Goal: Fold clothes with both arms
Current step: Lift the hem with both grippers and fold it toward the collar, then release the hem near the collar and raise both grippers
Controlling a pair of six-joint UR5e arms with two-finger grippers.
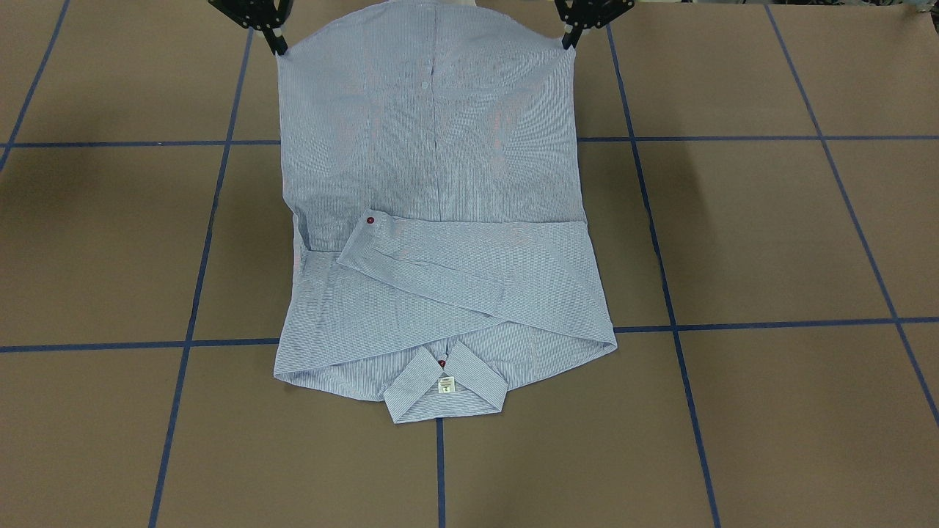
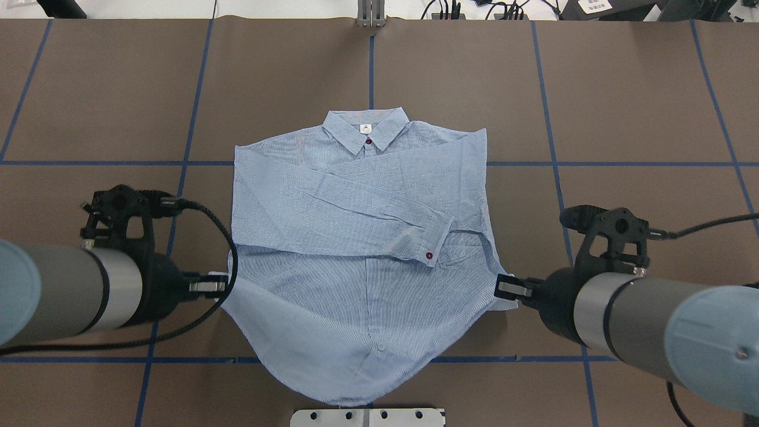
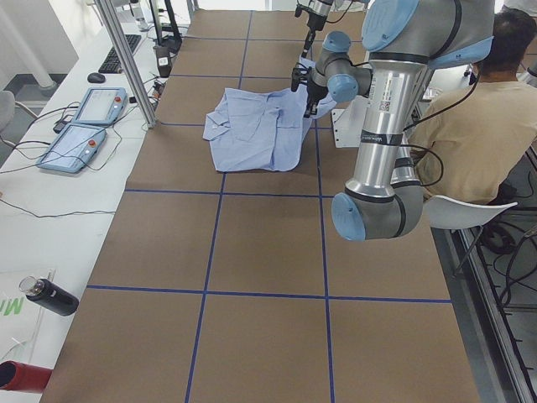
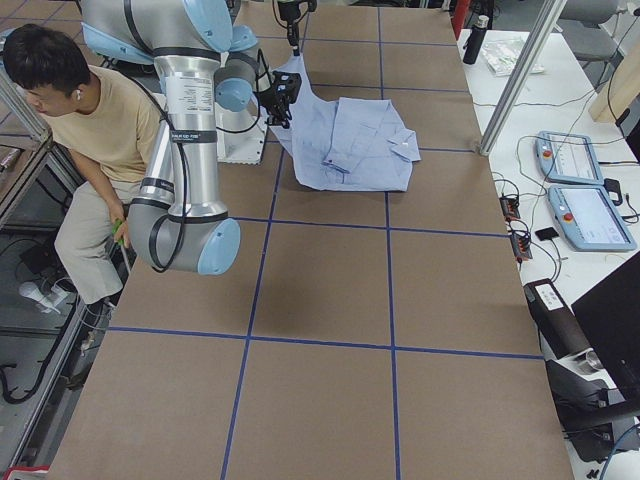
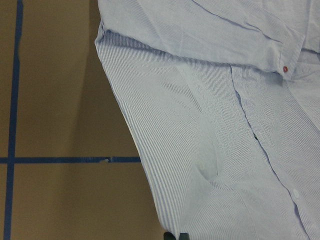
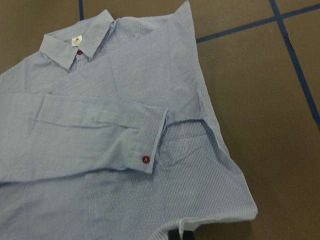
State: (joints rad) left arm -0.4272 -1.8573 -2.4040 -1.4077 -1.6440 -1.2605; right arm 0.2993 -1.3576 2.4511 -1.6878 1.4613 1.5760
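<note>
Left fingers [image 2: 209, 286] and right fingers [image 2: 508, 289] pinch the near hem corners of the shirt [image 2: 356, 296]; likely next, carry both evenly toward the collar [image 2: 367, 127].

Shirt [image 2: 356, 296] on table [image 2: 622, 107], collar [image 2: 366, 127] far; left hand [image 2: 216, 286] at its left, right hand [image 2: 504, 289] opposite.

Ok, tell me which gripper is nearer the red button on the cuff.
Right. The right gripper grips the shirt edge just robot-side of the cuff button; the left gripper grips the opposite edge, a full shirt width away.
</note>
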